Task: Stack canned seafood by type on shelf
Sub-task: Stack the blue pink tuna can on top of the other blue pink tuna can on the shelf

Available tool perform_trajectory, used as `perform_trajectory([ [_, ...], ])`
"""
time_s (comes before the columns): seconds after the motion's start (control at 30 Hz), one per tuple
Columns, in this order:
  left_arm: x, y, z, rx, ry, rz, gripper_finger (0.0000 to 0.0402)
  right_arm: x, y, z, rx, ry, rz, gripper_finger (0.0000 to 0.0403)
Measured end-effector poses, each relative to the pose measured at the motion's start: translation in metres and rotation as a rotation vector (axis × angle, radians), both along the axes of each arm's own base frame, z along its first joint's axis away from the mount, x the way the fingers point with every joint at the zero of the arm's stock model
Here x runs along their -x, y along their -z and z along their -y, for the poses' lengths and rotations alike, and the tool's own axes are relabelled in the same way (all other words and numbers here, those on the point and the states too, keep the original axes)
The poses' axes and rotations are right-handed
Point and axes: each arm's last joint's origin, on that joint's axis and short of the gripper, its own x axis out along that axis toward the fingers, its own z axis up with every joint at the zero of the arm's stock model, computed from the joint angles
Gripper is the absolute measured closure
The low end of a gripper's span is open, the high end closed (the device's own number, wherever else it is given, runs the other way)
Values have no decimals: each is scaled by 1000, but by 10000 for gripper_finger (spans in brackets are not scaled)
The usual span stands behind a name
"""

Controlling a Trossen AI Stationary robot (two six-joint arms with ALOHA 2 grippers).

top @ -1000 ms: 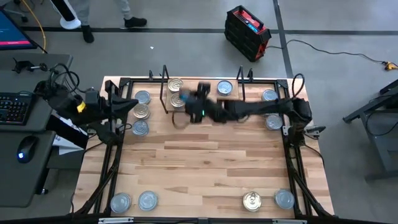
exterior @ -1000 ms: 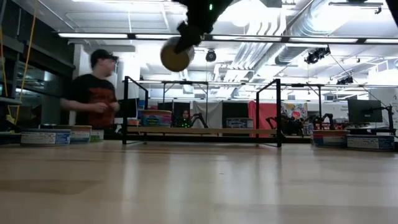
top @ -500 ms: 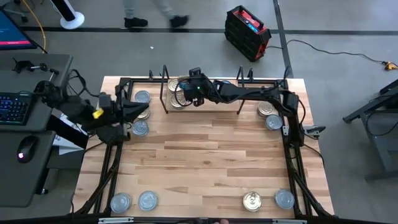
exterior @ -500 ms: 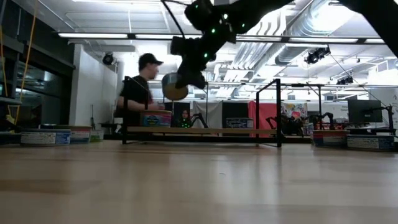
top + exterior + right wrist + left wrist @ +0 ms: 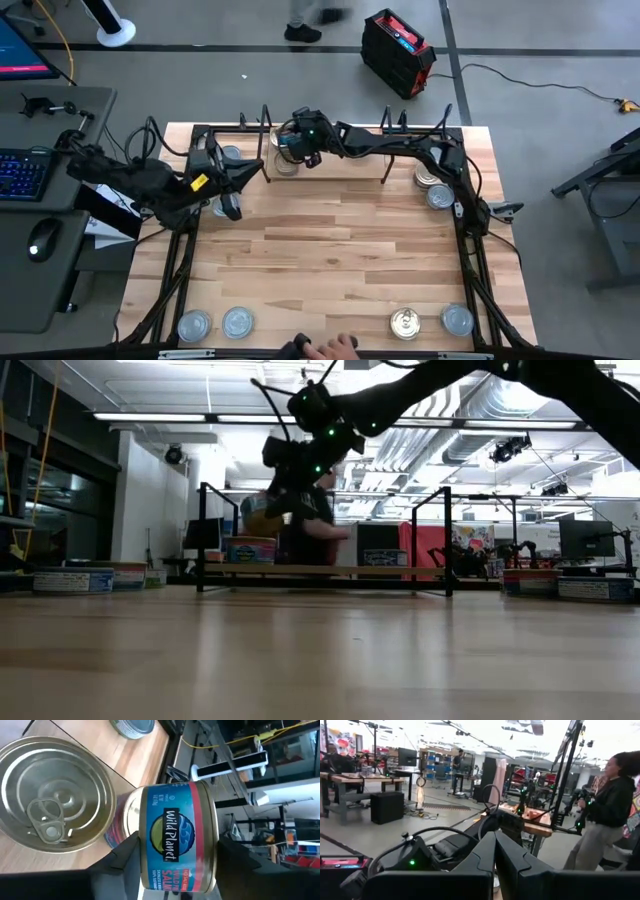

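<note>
Right gripper [image 5: 290,148], gripping a blue-labelled tin [image 5: 177,837], now reaches the shelf [image 5: 340,172]; left gripper [image 5: 262,168] has advanced toward it.

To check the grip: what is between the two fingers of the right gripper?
A blue-labelled tin fills the gap, clamped by the right gripper. The right wrist view shows this plainly.

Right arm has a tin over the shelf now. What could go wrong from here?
1. The right gripper holds the blue-labelled tin on its side, so it may land on edge and roll.
2. It hangs right beside the gold tin on the shelf; lowering could knock it.
3. The left gripper sits near the shelf's end; the arms could crowd.
</note>
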Motion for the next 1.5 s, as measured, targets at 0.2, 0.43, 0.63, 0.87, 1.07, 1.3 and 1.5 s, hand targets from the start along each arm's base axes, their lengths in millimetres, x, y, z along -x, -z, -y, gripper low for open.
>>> perform_trajectory([
  [0.2,1,-1,0,7,1,7,401,-5,17,4,34,-30,-45,161],
  [0.43,1,-1,-1,1,0,4,401,-8,12,6,16,21,47,150],
  [0.63,1,-1,0,0,1,2,401,-9,8,7,-12,81,121,148],
  [0.87,1,-1,0,0,1,2,401,-8,12,5,-99,59,105,148],
  [1.07,1,-1,0,-1,1,2,401,-8,12,4,-100,60,106,147],
  [1.3,1,-1,0,-18,-1,-6,401,-5,2,3,-149,92,156,148],
  [1.5,1,-1,0,-24,-2,-8,401,0,-28,16,-460,89,198,148],
])
